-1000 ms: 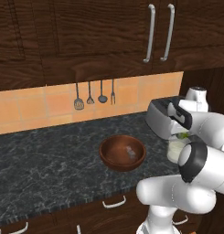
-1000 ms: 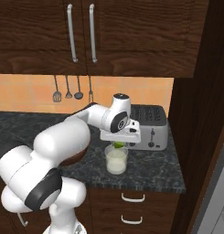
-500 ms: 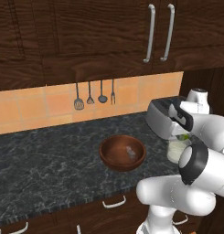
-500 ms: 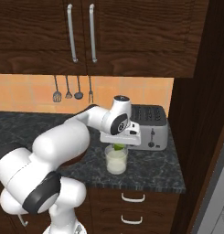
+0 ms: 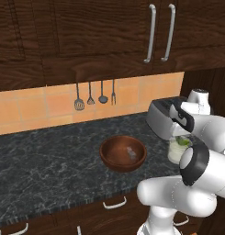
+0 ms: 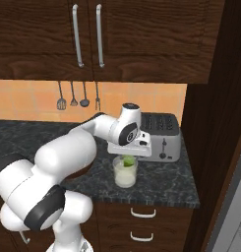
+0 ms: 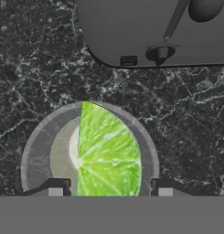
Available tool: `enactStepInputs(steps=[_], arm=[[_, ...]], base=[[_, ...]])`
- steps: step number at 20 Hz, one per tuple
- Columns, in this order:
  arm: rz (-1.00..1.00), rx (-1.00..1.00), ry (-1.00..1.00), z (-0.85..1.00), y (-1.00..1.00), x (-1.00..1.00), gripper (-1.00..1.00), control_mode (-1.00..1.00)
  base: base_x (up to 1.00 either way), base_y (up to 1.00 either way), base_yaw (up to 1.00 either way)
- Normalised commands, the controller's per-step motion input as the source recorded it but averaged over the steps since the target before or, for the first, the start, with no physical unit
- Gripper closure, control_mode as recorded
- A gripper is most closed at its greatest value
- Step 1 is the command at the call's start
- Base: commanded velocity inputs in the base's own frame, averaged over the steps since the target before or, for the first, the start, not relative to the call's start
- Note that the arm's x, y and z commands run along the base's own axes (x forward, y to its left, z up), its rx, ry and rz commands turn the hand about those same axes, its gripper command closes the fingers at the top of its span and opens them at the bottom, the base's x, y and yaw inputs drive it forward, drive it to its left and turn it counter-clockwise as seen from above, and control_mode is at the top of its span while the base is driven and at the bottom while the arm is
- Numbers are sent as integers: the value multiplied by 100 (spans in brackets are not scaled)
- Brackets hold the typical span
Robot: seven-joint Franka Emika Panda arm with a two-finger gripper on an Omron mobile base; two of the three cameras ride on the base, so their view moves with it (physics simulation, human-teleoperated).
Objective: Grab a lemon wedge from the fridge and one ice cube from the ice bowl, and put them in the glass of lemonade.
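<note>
Since earlier, my hand point(image 7: 108, 187) has spread open; one lemon wedge point(image 7: 108, 151) sits lower centre, in one glass of lemonade point(image 7: 38, 151).

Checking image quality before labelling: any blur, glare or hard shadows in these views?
Hand view: lemon wedge sharp and evenly lit, no glare on the glass of lemonade. Both base views: flat rendered light, soft shadows under the ice bowl and toaster, no blur.

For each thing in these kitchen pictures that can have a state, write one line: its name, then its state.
Pincer: fingers apart, directly above the glass.
Lemon wedge: between the fingers, over the glass mouth.
Glass: upright, holds pale drink.
Bowl: upright, one ice cube inside.
Cupboard doors: closed.
Toaster: slots empty.
</note>
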Motion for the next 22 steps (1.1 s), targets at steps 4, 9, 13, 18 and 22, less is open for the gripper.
enactStepInputs(steps=[4,9,13,18,22], arm=[[0,0,0,0,0,0,-100,-100],[0,0,0,3,0,0,-100,-100],[0,3,-4,24,0,-3,-100,-100],[0,4,-5,32,0,-3,-100,-100],[2,4,-9,33,3,-15,-100,-100]], base=[[0,0,0],[0,0,0],[0,0,0],[0,0,0],[0,0,0]])
